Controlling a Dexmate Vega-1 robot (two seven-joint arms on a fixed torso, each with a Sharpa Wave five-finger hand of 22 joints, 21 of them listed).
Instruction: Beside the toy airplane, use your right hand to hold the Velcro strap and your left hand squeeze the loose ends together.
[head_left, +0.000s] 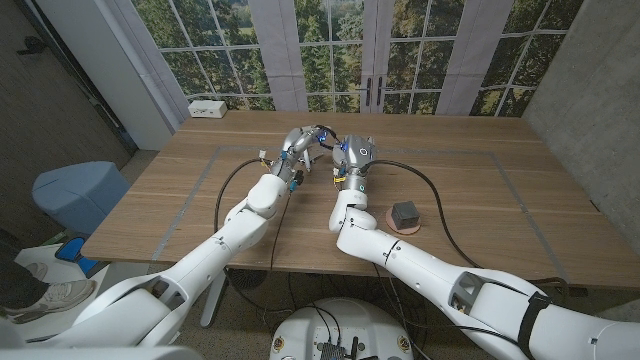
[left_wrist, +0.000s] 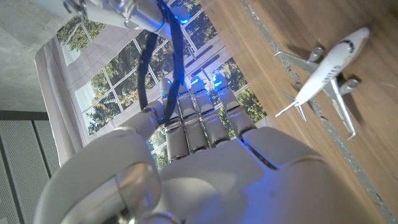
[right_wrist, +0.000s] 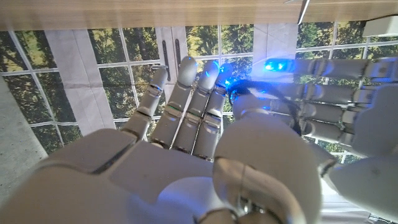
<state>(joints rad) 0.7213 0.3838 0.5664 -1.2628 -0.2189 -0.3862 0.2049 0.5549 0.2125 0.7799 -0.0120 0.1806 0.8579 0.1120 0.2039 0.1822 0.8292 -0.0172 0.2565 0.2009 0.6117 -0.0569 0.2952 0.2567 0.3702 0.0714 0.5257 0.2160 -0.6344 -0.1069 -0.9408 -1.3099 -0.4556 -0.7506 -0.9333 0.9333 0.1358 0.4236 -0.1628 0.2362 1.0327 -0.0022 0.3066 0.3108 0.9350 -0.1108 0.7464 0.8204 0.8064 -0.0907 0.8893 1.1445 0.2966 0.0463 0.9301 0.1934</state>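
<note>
1. Wooden table (head_left: 480, 200) under tall windows; a dark block (head_left: 406, 213) on a pink disc sits just beside the right forearm.
2. Right hand (head_left: 350, 155) and left hand (head_left: 296, 148) meet at mid-table, fingertips together.
3. From the head camera the Velcro strap (left_wrist: 163, 68) is a small dark band between the hands; the left wrist camera shows it as a dark band hanging by the left fingers (left_wrist: 199, 115).
4. Whether either hand actually grips it, I cannot tell.
5. Toy airplane (left_wrist: 325, 71) lies on the wood beyond the left hand.
</note>
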